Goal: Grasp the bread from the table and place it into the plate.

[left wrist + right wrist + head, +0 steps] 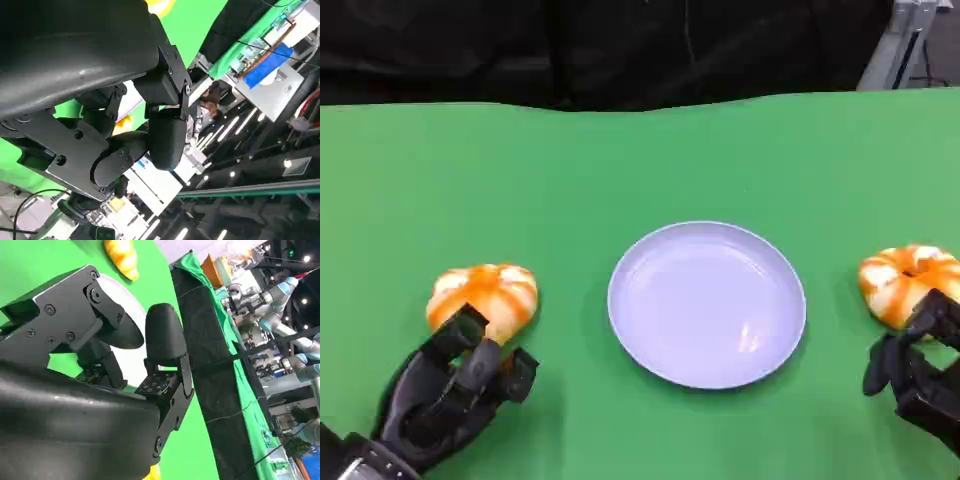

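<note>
Bread: two pieces were counted on the green table (620, 150), both orange and white, round and lobed. The left bread (485, 296) lay well to the left of the plate, and the right bread (905, 280) lay near the table's right edge, clear of the plate. One plate (707, 303), pale and round, sat between them with nothing in it. The left hand (450, 385) rested just in front of the left bread, fingers apart, the uppermost fingertip overlapping the bread's near edge; whether it touched could not be told, and it grasped nothing. The right hand (920, 365) stood just in front of the right bread, fingers nearly closed, holding nothing. Neither bread was on the plate.
</note>
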You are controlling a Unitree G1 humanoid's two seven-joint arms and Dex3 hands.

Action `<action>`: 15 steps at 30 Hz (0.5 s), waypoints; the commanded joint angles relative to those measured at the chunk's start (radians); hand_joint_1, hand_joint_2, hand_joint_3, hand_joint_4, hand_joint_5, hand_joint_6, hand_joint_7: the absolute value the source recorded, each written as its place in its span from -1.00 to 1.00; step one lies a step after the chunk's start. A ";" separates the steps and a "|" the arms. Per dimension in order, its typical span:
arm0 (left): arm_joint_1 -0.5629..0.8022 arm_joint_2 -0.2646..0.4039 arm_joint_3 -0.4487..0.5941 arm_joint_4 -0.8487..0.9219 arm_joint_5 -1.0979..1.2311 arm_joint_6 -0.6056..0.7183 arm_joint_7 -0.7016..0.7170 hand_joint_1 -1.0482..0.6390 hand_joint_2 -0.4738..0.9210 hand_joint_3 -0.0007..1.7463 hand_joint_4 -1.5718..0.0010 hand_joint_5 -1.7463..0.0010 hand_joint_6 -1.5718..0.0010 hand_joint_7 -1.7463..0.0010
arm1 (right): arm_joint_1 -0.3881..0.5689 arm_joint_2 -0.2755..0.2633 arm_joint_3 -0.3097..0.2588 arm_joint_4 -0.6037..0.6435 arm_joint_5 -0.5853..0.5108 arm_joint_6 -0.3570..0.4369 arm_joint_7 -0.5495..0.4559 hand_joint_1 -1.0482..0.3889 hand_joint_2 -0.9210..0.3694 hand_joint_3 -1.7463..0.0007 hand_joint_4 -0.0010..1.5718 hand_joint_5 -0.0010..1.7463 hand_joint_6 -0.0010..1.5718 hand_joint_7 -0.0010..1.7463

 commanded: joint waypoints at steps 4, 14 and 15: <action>-0.010 0.015 0.011 0.049 0.018 -0.038 -0.025 0.05 0.45 0.21 -0.08 -1.00 -0.17 -0.67 | -0.002 -0.016 -0.013 0.029 -0.003 -0.024 0.007 0.39 -0.26 -0.51 0.12 1.00 0.00 0.80; -0.012 0.016 0.018 0.059 0.025 -0.045 -0.031 0.07 0.43 0.20 -0.07 -1.00 -0.19 -0.68 | 0.002 -0.011 -0.012 0.023 0.000 -0.028 0.010 0.40 -0.24 -0.53 0.13 1.00 0.02 0.78; -0.012 0.017 0.019 0.059 0.024 -0.042 -0.032 0.07 0.43 0.20 -0.07 -1.00 -0.19 -0.68 | 0.001 -0.011 -0.012 0.024 0.000 -0.029 0.012 0.40 -0.24 -0.53 0.13 1.00 0.02 0.78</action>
